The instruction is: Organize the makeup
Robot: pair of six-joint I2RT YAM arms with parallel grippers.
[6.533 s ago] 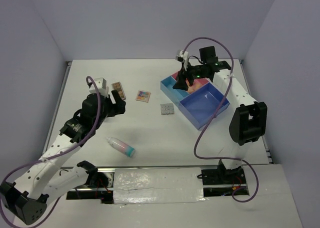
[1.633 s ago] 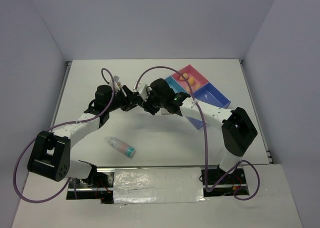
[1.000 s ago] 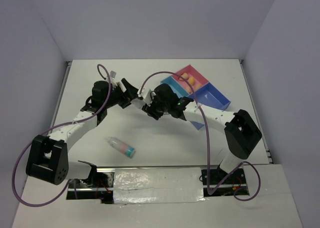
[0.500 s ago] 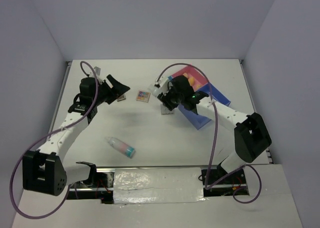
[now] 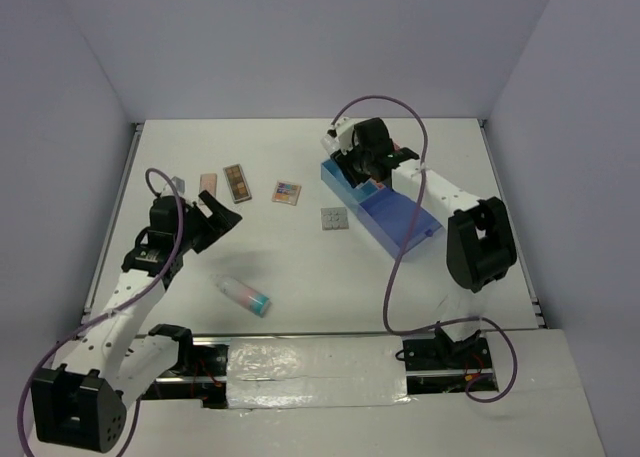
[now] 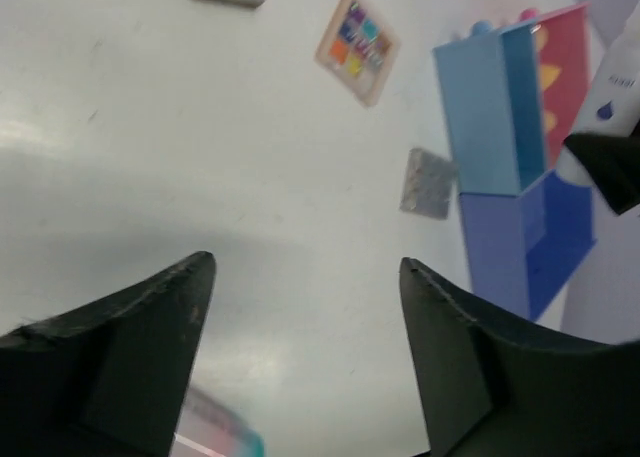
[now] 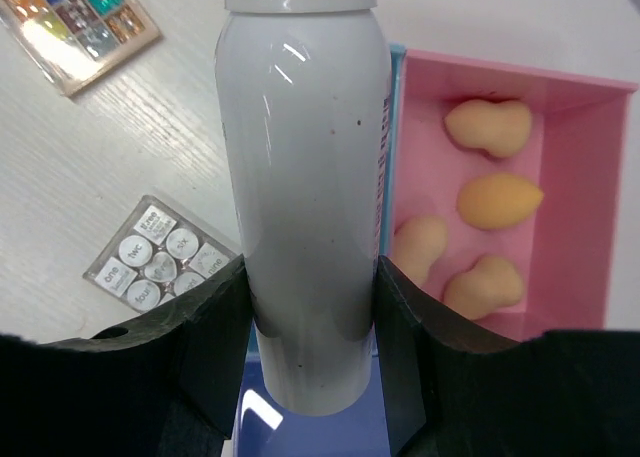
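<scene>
My right gripper [image 7: 310, 269] is shut on the white bottle [image 7: 305, 177] and holds it over the left side of the pink-and-blue tray [image 5: 425, 214]. Several tan sponges [image 7: 498, 199] lie in the tray's pink compartment [image 7: 570, 177]. The multicoloured palette [image 5: 287, 192], grey palette [image 5: 334, 219], brown palette [image 5: 237, 182] and peach palette [image 5: 208, 182] lie flat on the table. The pinkish teal-capped tube [image 5: 243, 295] lies near the front. My left gripper [image 5: 216, 218] is open and empty above the table, left of the tube; the left wrist view [image 6: 305, 260] shows this too.
The tray's blue compartment [image 7: 320, 432] lies below the bottle. In the left wrist view the tray [image 6: 500, 117] and the bottle [image 6: 622, 72] show at the right. White walls close the table at the left, back and right.
The two grippers met mid-table, then parted. My right gripper has carried the white bottle back right to the tray. My left gripper has drawn back to the near left, open.
</scene>
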